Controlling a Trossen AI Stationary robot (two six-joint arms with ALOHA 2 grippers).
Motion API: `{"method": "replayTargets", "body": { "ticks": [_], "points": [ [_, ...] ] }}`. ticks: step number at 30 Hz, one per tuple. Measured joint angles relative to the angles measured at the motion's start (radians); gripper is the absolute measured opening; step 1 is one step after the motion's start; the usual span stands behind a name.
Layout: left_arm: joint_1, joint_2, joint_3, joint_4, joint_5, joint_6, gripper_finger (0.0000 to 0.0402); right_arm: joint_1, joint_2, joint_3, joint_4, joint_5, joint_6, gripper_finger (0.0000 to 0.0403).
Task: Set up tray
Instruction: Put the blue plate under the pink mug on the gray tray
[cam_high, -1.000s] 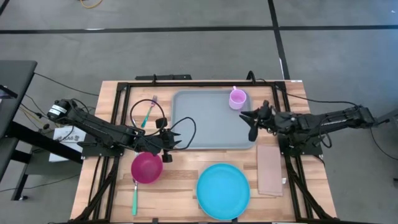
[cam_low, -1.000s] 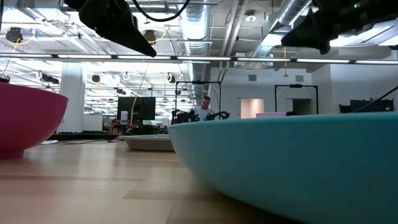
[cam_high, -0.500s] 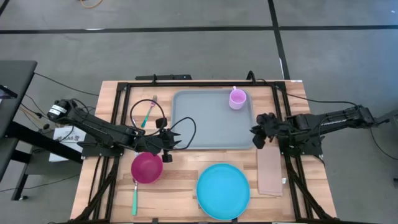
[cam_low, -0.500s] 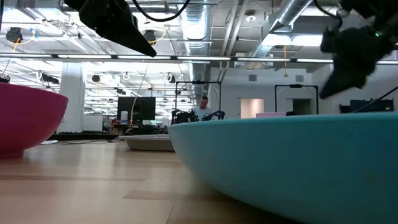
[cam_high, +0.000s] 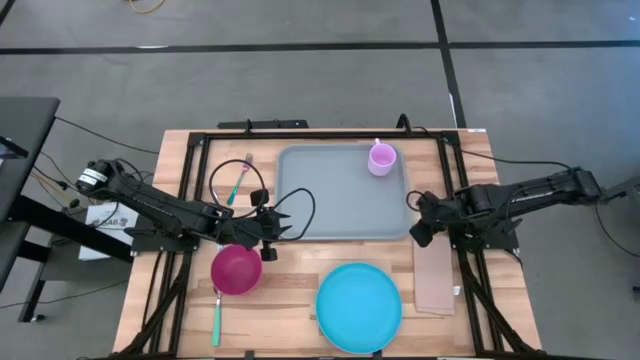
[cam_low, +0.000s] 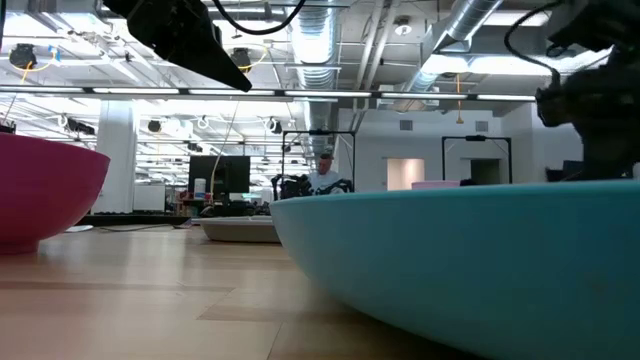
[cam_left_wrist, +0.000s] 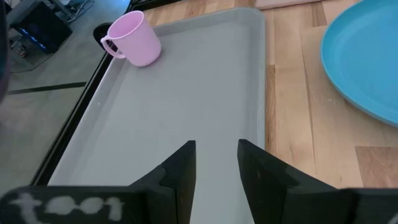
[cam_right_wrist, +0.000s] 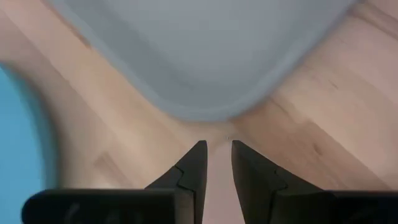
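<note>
Right fingers (cam_high: 417, 232) parted, at tray (cam_high: 330, 200) corner; left gripper (cam_high: 280, 225) at opposite edge.

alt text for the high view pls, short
Overhead: a grey-blue tray with a pink mug in its far right corner sits between two arms. The left gripper is at its left edge, the right gripper by its near right corner above a tan napkin.
</note>
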Motion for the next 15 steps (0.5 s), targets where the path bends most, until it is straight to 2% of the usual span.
{"method": "replayTargets", "body": {
  "ticks": [15],
  "points": [
    [0.000,0.000,0.000,0.000,0.000,0.000,0.0109,-0.001,0.255,0.000,-0.039,-0.011,-0.026,0.0067]
  ]
}}
